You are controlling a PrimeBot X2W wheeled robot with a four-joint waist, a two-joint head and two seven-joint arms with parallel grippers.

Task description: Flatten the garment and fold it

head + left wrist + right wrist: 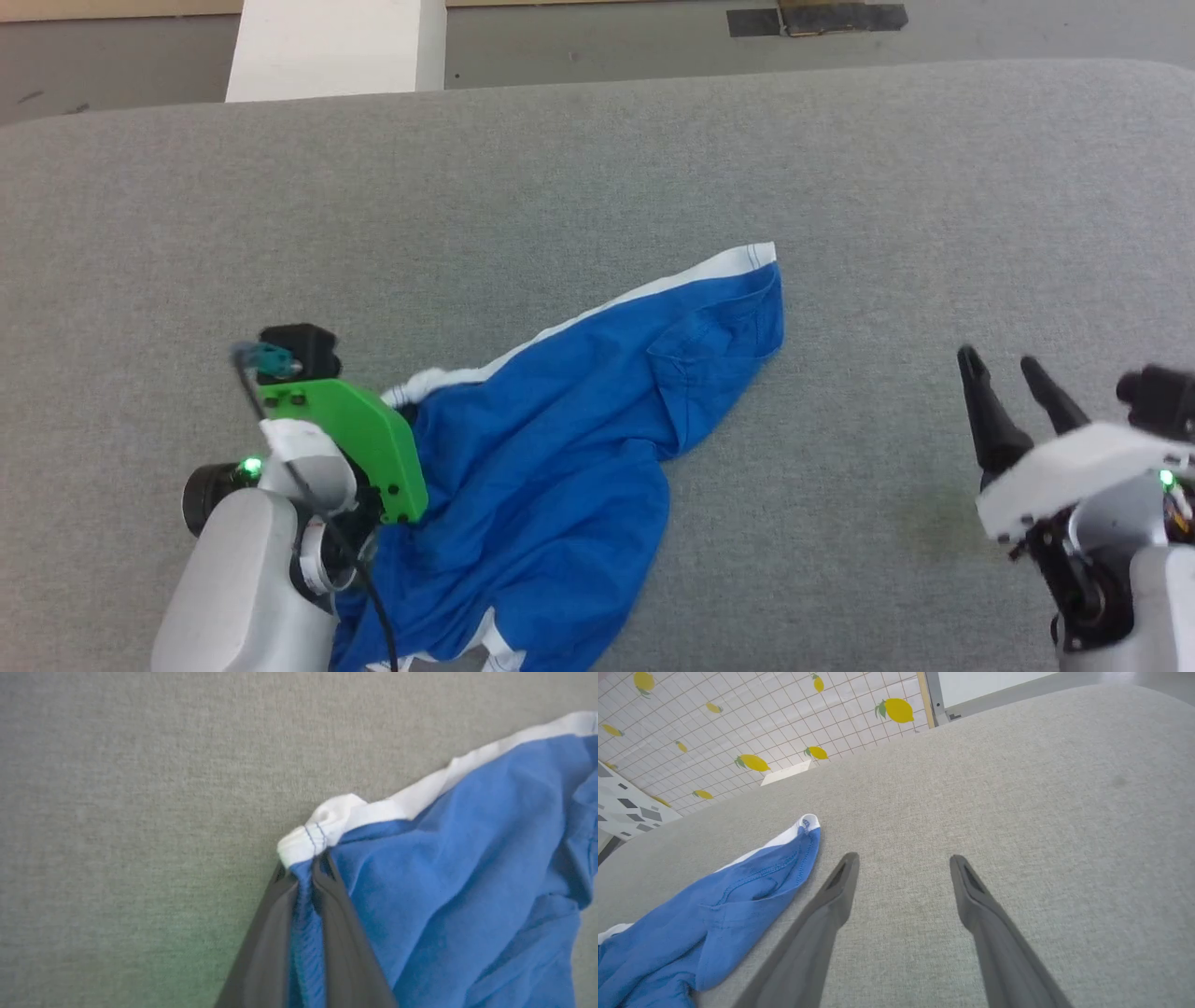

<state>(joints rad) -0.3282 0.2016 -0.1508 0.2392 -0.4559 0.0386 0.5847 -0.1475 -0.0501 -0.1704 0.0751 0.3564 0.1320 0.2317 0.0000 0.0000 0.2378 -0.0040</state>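
Left claw [303, 870] around garment [444, 868] edge

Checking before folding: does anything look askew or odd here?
Only the garment: it lies crumpled and twisted on the grey table, one bunched edge pinched in the left gripper. No damage or spill shows.

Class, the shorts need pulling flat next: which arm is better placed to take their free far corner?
Probably right. The right end effector is open, empty and nearest that corner of the garment; the left end effector is shut on its gathered edge.
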